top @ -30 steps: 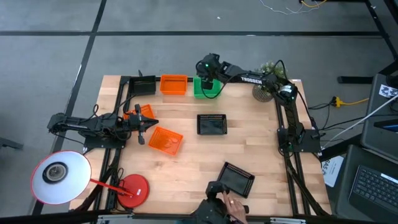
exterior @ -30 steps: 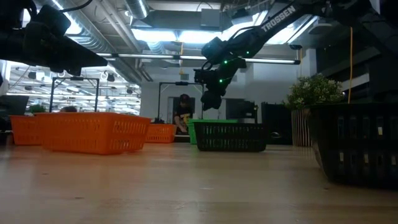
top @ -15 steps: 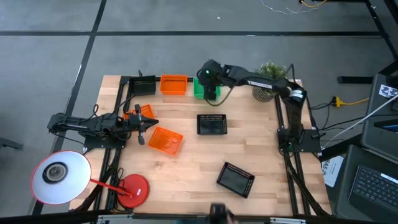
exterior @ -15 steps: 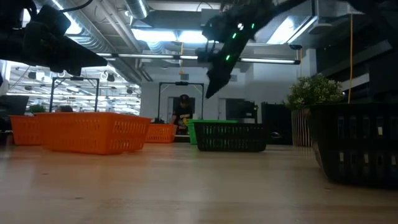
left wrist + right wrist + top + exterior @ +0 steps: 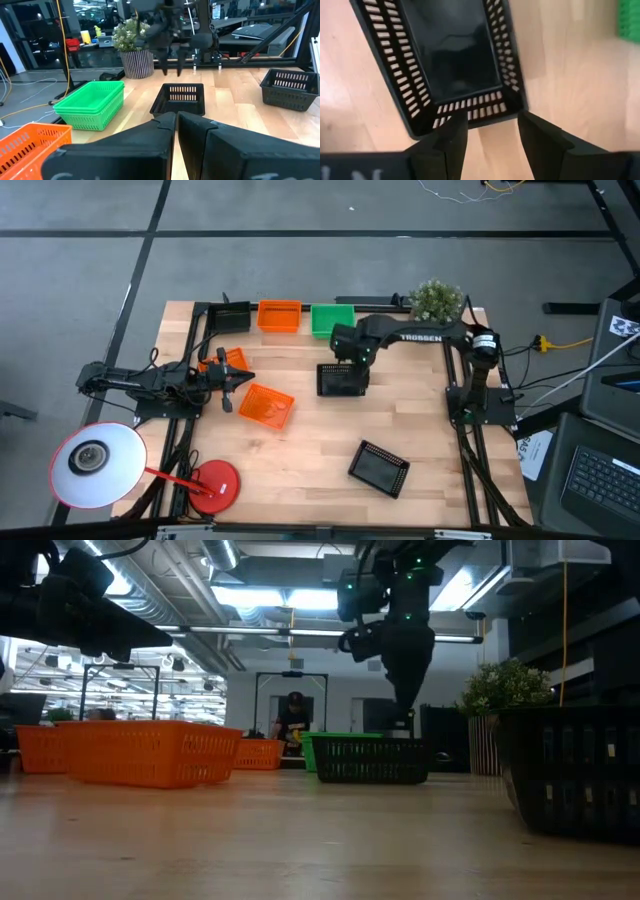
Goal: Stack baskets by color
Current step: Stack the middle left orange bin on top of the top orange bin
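While fingers spread, right hand hovers over black basket.

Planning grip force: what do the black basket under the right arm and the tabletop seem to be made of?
Black basket: apparently moulded plastic, semi-gloss; its floor shows a soft sheen, and its walls carry regular slotted holes. Tabletop: looks like pale wood planks, smooth satin finish, with visible seams and grain. The open right pincer hovers above the basket.

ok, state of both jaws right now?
Left gripper: shut, holding nothing, parked at the table's left side.
Right gripper: open, empty, above the middle black basket.
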